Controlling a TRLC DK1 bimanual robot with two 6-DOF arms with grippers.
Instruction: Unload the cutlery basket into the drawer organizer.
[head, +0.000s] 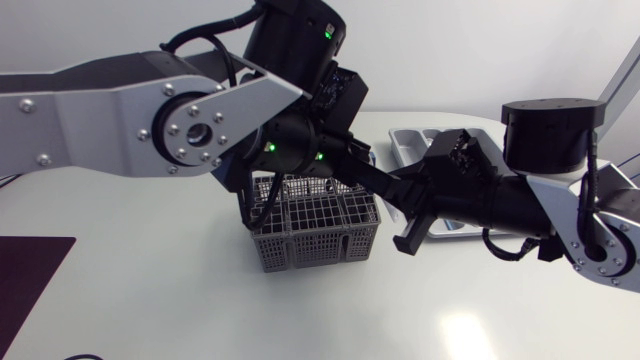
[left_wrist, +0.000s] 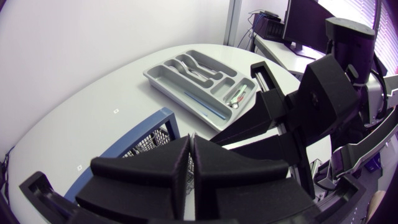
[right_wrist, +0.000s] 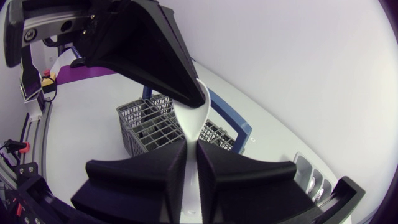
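1. Right gripper (right_wrist: 191, 165): fingers pinched a white utensil (right_wrist: 191, 121) held above the cutlery basket (head: 315, 228) edge.
2. Left gripper (left_wrist: 191, 163): fingers nearly together, clamped on the utensil's other end.
3. Drawer organizer (left_wrist: 166, 73) sat on the table (head: 200, 290) to the right of the basket, cutlery in some compartments.

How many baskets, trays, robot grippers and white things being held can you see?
cutlery basket: 1
drawer organizer: 1
grippers: 2, the left gripper and the right gripper
white utensil, gripped by both grippers: 1
Total: 5
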